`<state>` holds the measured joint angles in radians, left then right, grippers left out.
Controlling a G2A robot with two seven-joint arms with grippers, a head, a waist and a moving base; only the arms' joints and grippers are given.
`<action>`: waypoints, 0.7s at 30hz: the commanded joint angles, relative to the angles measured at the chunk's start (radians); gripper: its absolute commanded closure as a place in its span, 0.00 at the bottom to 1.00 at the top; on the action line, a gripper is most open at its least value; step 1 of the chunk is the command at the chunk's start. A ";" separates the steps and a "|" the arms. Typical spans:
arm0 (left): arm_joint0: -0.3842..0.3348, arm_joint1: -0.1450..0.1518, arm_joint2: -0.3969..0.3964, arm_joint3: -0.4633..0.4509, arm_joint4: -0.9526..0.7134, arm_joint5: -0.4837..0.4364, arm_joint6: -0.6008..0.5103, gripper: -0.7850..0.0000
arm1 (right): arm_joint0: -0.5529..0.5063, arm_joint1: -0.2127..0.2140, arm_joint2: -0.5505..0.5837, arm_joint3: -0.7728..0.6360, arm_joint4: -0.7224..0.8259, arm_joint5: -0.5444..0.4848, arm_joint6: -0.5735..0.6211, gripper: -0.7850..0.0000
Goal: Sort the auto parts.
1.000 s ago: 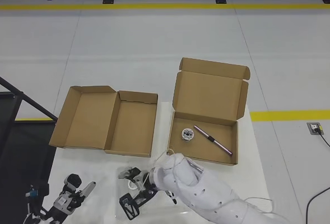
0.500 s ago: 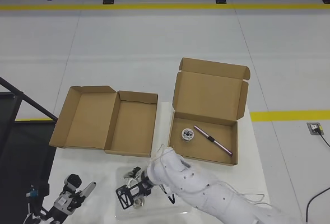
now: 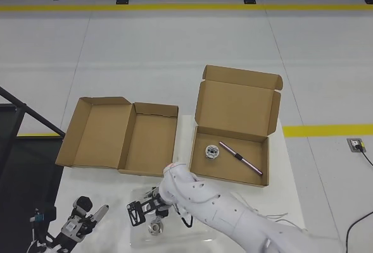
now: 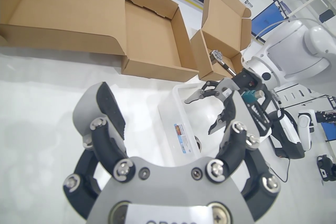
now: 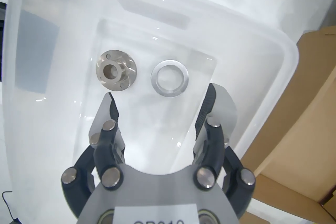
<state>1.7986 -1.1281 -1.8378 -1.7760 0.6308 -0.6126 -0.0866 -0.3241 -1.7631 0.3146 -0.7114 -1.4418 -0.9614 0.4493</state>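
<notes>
Since the earlier frames, the right gripper (image 3: 142, 210) has been travelling left and toward the far side across the clear bin (image 3: 173, 238). You are now finding it over the bin's left part, by the near edge of the counter (image 3: 104, 190). The left gripper (image 3: 88, 218) is keeping its earlier station at the counter's near left corner.

Check the right gripper first. Its jaws are standing wide open and are gripping nothing. They are pointing down toward the bin floor and are touching neither part.

Two parts are lying loose on the bin floor, side by side and apart from each other. One is a flanged hub (image 5: 115, 74) with a centre bore. The other is a flat metal ring (image 5: 169, 78). In the right wrist view both are lying just ahead of the fingertips, with the ring roughly in line with the gap between them.

Check the left gripper next. Its jaws are likewise standing wide open and are carrying nothing. It is hovering above the counter, left of the bin and not touching it.

Two open cardboard boxes are sitting along the far side of the counter.
- The left box (image 3: 149, 142) is lying with its lid folded out flat to the left.
- The right box (image 3: 237, 172) is standing with its lid raised on the far side. It is holding a toothed wheel (image 3: 212, 150) and a slim rod (image 3: 240, 158). The wheel is lying just left of the rod.
</notes>
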 commanded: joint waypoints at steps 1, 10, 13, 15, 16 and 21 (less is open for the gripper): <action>0.000 0.000 0.001 0.000 0.001 0.000 0.000 0.00 | 0.003 -0.016 -0.010 0.025 -0.019 0.036 -0.002 0.17; -0.002 0.000 0.006 0.001 0.007 -0.002 -0.004 0.00 | 0.003 -0.081 -0.061 0.122 -0.126 0.145 -0.083 0.22; -0.002 0.000 0.008 0.001 0.008 -0.003 -0.006 0.00 | 0.007 -0.097 -0.070 0.151 -0.147 0.144 -0.112 0.22; -0.003 0.000 0.010 0.001 0.010 -0.003 -0.008 0.00 | 0.009 -0.107 -0.075 0.167 -0.162 0.147 -0.129 0.24; -0.003 0.000 0.010 0.001 0.010 -0.003 -0.008 0.00 | 0.010 -0.111 -0.078 0.174 -0.171 0.153 -0.135 0.24; -0.004 -0.001 0.013 0.001 0.015 -0.003 -0.009 0.00 | 0.004 -0.134 -0.090 0.201 -0.210 0.186 -0.153 0.33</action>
<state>1.7950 -1.1286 -1.8254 -1.7749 0.6447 -0.6156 -0.0951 -0.3191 -1.8941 0.2258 -0.5146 -1.6470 -0.7780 0.2987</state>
